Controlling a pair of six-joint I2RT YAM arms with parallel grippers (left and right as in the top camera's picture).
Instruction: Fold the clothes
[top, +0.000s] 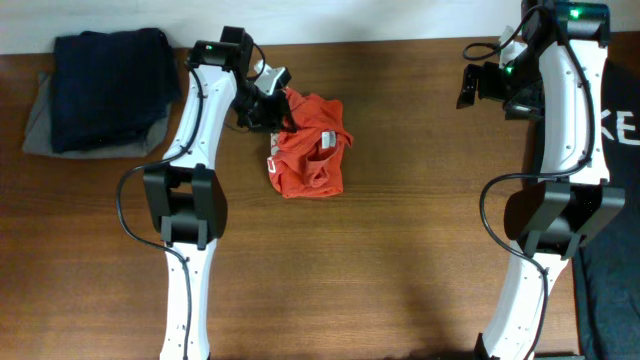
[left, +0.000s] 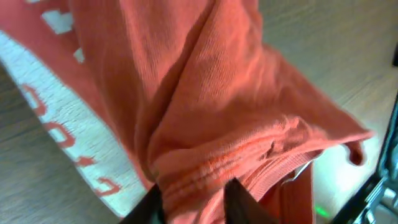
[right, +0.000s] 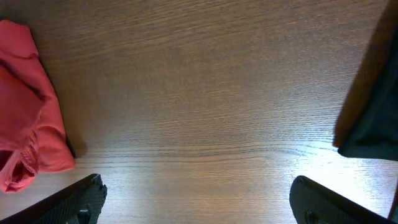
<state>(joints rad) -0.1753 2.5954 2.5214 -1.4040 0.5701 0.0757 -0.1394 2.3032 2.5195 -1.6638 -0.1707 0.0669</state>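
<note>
Crumpled orange-red T-shirt (top: 310, 150) lies on the wooden surface (top: 420, 220), upper middle. Left pincer (top: 270, 105) is at its upper-left edge, fingers (left: 239, 199) narrowed onto a fold of the fabric. Right pincer (top: 472, 86) is well apart to the right, spread wide, holding nothing.

Brown wooden table (top: 420, 200), glare patches.

This looks like a robotics lab. A white left arm (top: 193, 115) and right arm (top: 575, 110) stand at a wooden bench (top: 400, 250), with dark clothes (top: 108, 85) piled at one corner.
</note>
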